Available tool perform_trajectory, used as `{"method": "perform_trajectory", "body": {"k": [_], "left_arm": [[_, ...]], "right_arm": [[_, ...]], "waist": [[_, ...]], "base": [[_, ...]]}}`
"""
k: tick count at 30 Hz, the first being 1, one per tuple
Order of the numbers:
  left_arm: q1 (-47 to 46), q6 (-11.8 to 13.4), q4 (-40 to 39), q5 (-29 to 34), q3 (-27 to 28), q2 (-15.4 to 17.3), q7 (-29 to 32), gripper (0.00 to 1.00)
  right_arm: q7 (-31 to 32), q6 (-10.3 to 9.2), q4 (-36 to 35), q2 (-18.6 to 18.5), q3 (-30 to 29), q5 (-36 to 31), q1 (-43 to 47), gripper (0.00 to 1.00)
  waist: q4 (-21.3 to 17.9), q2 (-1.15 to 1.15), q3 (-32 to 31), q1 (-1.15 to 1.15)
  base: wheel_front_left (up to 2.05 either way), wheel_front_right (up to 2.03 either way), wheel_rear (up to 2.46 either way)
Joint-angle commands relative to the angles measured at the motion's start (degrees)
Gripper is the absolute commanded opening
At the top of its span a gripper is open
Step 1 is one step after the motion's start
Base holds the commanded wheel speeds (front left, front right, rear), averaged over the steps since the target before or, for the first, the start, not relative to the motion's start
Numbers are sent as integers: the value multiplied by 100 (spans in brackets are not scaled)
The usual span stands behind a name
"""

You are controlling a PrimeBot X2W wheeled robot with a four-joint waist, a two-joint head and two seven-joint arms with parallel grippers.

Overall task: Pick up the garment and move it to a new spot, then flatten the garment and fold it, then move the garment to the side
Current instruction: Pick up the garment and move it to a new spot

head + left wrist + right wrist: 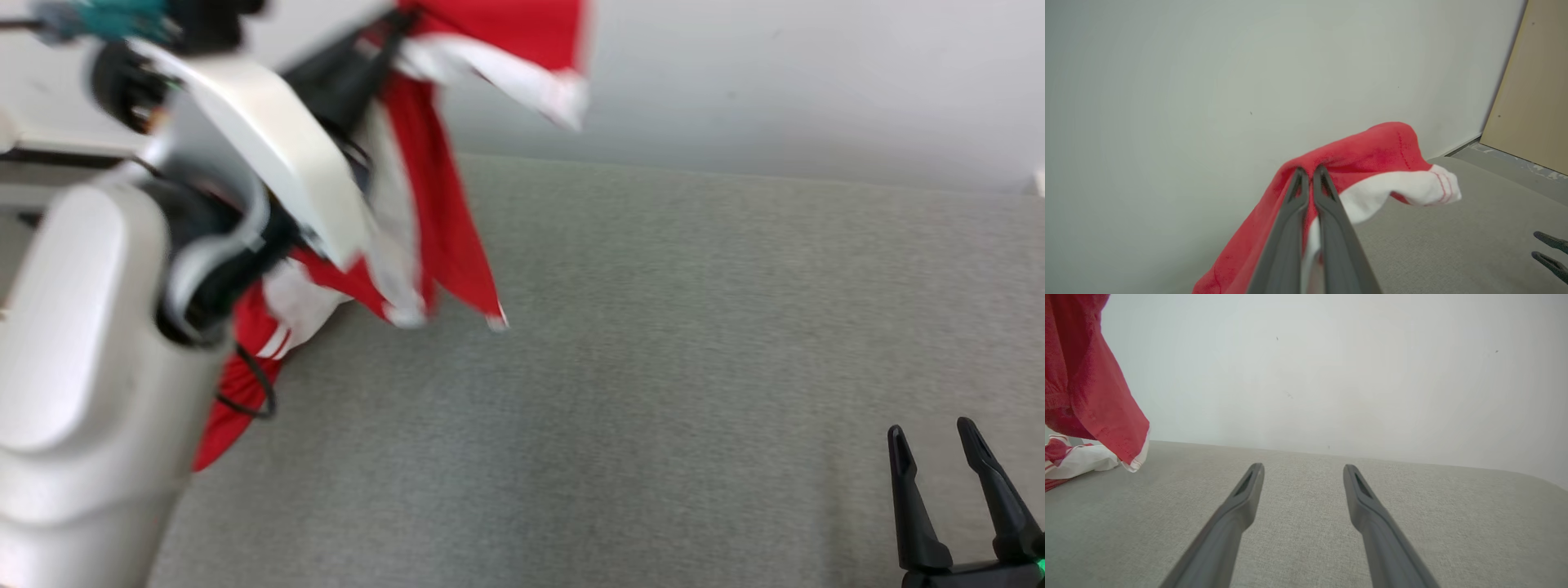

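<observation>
Garment (441,220), red with white trim, is up in the air at the upper left of the head view, hanging in a loose bunch from one pinch point; it is blurred there, so probably in motion. A second red and white garment, with white stripes, lies on the surface at the left of that frame, partly hidden behind the pale left arm (73,351). The right wrist view shows that other garment lying on the grey padded surface (653,367) at its left edge, while the held one hangs clear above the surface. Left gripper (1309,173): fingers together, clamped on a red fold of the garment, with a white-edged hem flopping out to the right of them in the left wrist view. Right gripper (932,430): fingers apart, nothing between them, at the lower right of the head view over bare surface, well apart from the cloth. Pale wall (775,82) runs across the top.

Step, as I judge it: the first one, pick up and carry to a new spot. Flatten and fold not begun, the cloth is crumpled. Next move calls for taking the bunch over the open middle of the surface and lowering it so it spreads instead of piling, then releasing. The right gripper would likely have to take a second edge to pull it flat. Risk: with a single pinch, the trailing end may drag or the fold may slip
</observation>
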Motion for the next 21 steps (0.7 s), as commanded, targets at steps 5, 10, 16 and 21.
{"method": "perform_trajectory", "body": {"k": [5,10,16,21], "left_arm": [[655,-7,-771,-274,-615,-289,373,0],[1356,11,-438,-364,-1384,-846,356,0],[1981,-4,736,-458,-2315,-1507,-164,0],[1965,-11,1594,-467,-2928,-1725,-1197,32]], "right_arm": [[5,-16,-44,100,-34,-6,-65,100],[5,-16,15,167,19,22,-97,100],[5,-16,124,198,154,60,-151,100],[4,-16,207,220,257,59,-224,100]], "waist": [[-540,-1,-110,0],[-810,-1,-23,0],[-1019,-1,6,0],[-1105,-1,7,0]], "base": [[0,0,0],[0,0,0],[0,0,0],[0,0,0]]}}
